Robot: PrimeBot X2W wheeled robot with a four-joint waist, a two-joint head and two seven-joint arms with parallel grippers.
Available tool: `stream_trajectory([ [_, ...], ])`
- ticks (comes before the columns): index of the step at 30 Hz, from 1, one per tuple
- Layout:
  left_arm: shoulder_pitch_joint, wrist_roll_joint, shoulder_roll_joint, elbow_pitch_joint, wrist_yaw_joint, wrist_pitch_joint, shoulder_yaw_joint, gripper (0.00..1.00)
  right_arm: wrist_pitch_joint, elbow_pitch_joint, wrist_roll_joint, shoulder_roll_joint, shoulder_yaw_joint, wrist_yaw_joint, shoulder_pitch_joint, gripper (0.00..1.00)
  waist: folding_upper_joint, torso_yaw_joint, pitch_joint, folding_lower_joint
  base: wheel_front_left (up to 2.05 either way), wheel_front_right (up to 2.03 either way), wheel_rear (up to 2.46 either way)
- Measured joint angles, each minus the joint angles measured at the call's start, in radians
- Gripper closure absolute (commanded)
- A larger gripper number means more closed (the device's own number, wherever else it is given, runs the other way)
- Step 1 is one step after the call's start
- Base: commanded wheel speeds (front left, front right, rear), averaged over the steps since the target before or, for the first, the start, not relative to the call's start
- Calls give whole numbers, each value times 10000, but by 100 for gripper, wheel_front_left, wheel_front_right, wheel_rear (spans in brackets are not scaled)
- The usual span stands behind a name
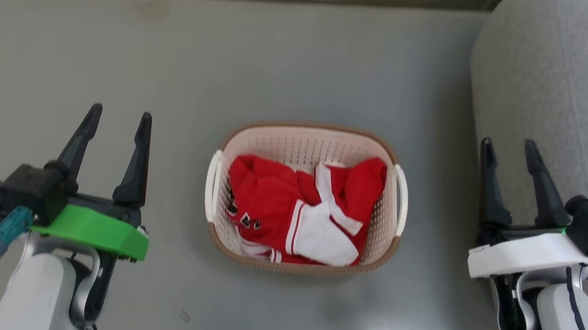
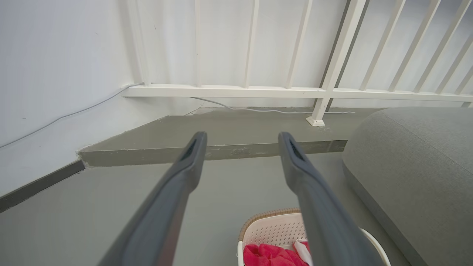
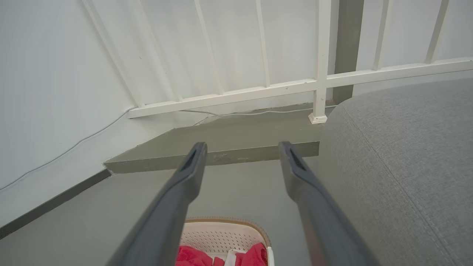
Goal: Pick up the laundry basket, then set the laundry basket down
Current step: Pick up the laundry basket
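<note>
Left end effector (image 1: 121, 113): fingers apart, empty. Laundry basket (image 1: 297, 145): on floor (image 1: 113, 59) between both arms, red-and-white garment (image 1: 288, 204) inside, handles untouched. Right end effector (image 1: 507, 143): fingers apart, empty. Judgement: task not started; pick-up and set-down both remain.

Tapered dark-grey fingers (image 1: 136, 160), teal cable plugs (image 1: 9, 226), pale grey forearms (image 1: 37, 296). Green plastic wrist plate (image 1: 89, 231) on left gripper (image 1: 121, 112), white plastic wrist plate (image 1: 523, 255) on right gripper (image 1: 508, 142).
</note>
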Motion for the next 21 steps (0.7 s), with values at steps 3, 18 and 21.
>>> stream_trajectory([
  [3,-274,2,2,171,-4,0,-63,0,0,196,0,4,-128,-8,-176,0,0,-35,375,0,0,0,0],
  [18,-1818,33,94,1618,-100,-2,-353,0,-25,1714,203,113,-199,67,-1553,0,0,-88,2292,1,0,0,0],
  [21,-2213,33,96,1898,-102,-4,-428,0,-25,2023,207,121,-201,86,-1871,0,0,-87,2676,1,0,0,0],
])
